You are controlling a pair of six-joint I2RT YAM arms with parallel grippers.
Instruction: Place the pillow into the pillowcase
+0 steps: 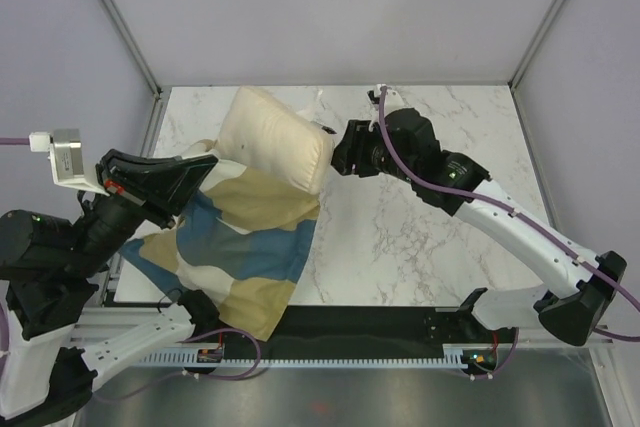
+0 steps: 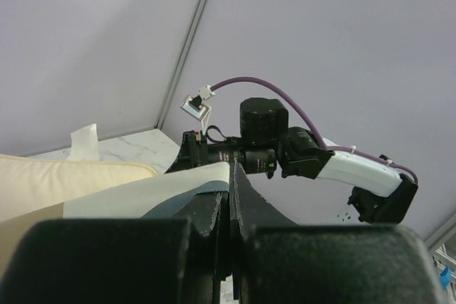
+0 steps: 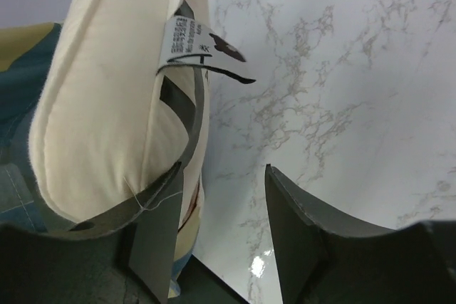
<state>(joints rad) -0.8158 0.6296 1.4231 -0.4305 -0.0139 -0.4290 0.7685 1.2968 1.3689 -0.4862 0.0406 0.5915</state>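
From above, the pillow (image 1: 275,142) is propped up slanted above the marble bench (image 1: 430,237). Its lower-left end overlaps the pillowcase (image 1: 240,242), which sprawls toward the near left corner. Most of the pillow shows bare, so the insertion looks barely begun.

In the left wrist view, the left jaws are pressed together, pinching a raised edge of the pillowcase (image 2: 142,201), with the pillow (image 2: 57,179) just behind it.

In the right wrist view, the right jaws stand spread and hold nothing. One of them sits against the pillow's (image 3: 100,105) end. Nearly the whole pillow must yet go inside.
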